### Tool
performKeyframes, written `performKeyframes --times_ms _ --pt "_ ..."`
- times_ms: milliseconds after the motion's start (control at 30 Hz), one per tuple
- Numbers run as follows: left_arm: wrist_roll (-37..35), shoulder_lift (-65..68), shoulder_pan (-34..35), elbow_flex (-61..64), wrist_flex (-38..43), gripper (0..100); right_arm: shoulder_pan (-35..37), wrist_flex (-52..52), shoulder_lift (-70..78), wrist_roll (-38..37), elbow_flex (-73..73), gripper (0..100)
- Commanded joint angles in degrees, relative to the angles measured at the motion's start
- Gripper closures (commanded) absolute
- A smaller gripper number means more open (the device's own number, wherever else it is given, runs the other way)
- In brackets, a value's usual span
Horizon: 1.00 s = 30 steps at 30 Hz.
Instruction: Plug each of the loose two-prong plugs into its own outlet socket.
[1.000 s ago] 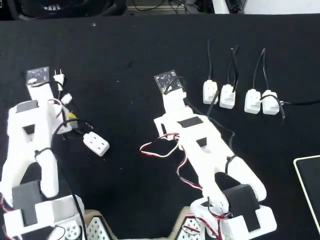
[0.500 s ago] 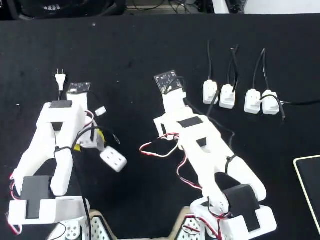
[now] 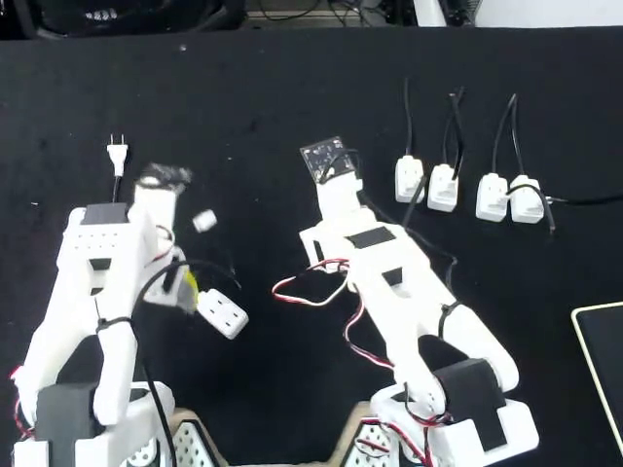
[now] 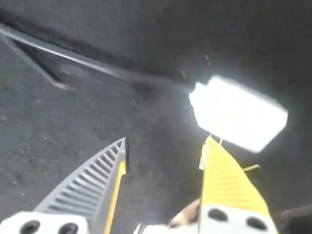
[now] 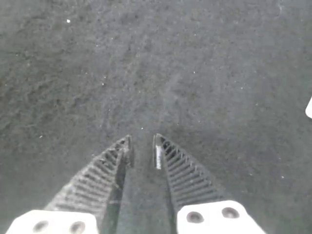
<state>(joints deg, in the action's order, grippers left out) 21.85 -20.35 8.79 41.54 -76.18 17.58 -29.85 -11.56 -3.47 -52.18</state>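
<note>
A loose white two-prong plug [image 3: 117, 151] lies at the far left on the black table, its black cord trailing under the left arm [image 3: 97, 253]. A white outlet block [image 3: 222, 313] sits just right of that arm, touching a yellow part of it. My left gripper [image 4: 163, 146] is open with nothing between its fingers; the blurred outlet block [image 4: 239, 119] lies just past its yellow finger [image 4: 219, 175]. A black cord [image 4: 73, 58] crosses the cloth beyond. My right gripper [image 5: 142, 145] hangs over bare cloth, its fingers only a narrow gap apart. The right arm [image 3: 375, 263] stands mid-table.
Several white outlets with plugs and black cords [image 3: 443, 187] sit in a row at the back right. A flat pale-rimmed object [image 3: 596, 360] lies at the right edge. Red wires [image 3: 311, 292] loop beside the right arm.
The left arm swung right from the table's left side. The outlet block shifted right and nearer along with it. The right arm kept still.
</note>
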Motion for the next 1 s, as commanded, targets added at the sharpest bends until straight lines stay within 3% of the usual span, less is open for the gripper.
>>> performKeyframes --times_ms 0,167,467,667,800,967 --pt "5.3 -2.3 -3.3 4.6 1.4 75 -4.9 1.0 -2.5 0.0 2.2 93.7" --pt "-2.2 -2.1 -12.2 10.4 10.5 75 -9.0 0.7 -7.7 0.1 0.0 93.8" --pt "-21.3 -1.8 -25.9 11.8 26.4 75 -9.1 1.0 -9.2 0.1 -1.3 93.8" --pt "-22.5 -1.8 -29.0 12.2 34.5 75 -9.1 1.0 -9.1 0.1 -1.4 93.7" --pt "-22.2 -2.4 -28.9 11.4 33.8 75 -9.1 1.1 -9.1 0.1 -1.4 93.7" --pt "-20.8 -3.4 -25.3 3.3 20.6 75 -9.1 1.1 -9.1 0.1 -1.4 93.6"
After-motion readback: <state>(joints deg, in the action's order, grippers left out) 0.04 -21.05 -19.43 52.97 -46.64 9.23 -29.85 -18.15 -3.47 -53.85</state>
